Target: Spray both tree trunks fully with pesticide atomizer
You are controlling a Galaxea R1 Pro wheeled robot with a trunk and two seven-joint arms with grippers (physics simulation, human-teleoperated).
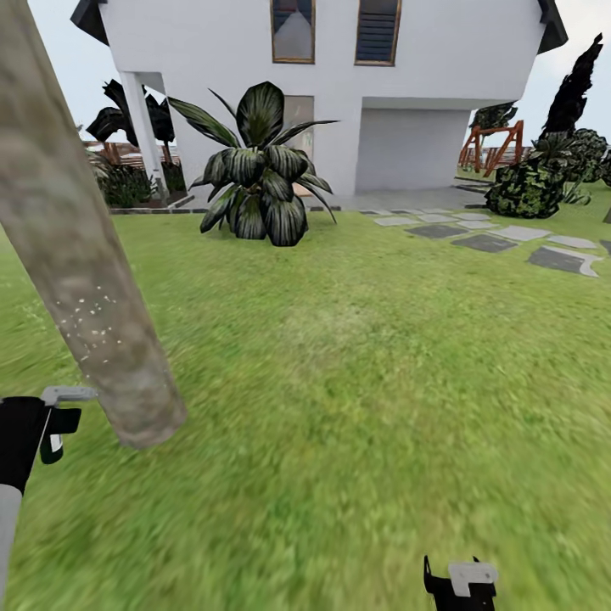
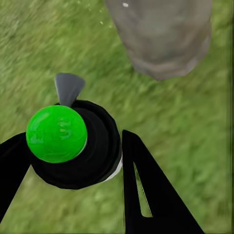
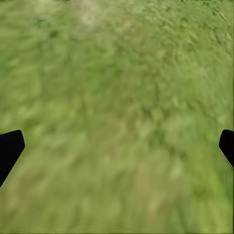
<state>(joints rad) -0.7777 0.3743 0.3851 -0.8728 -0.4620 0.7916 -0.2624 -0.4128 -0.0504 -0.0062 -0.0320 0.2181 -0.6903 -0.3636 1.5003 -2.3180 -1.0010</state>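
- One trunk (image 1: 85, 280) in sight, slanting across the head view from 11 o'clock down toward 8; thick, grey-brown, mottled bark with a patch of tiny pale specks low down. Its base sits on the lawn (image 1: 356, 382).
- Left gripper (image 2: 92, 161) is clamped on the atomizer (image 2: 73, 146): round black body, bright green ball cap, grey wedge nozzle aimed at the trunk base (image 2: 163, 39). In the head view the atomizer (image 1: 38, 424) sits at 8 o'clock, nozzle just beside the trunk.
- One big dark broad-leaf plant (image 1: 259, 165) at 12 o'clock, in front of the white house (image 1: 339, 76).
- Several grey paving slabs (image 1: 488, 242) at 2 o'clock, round bush (image 1: 526, 187) beyond them.
- Right gripper (image 3: 117, 146) spread wide over blurry grass, holding nothing; its wrist (image 1: 462, 585) shows at 5 o'clock.
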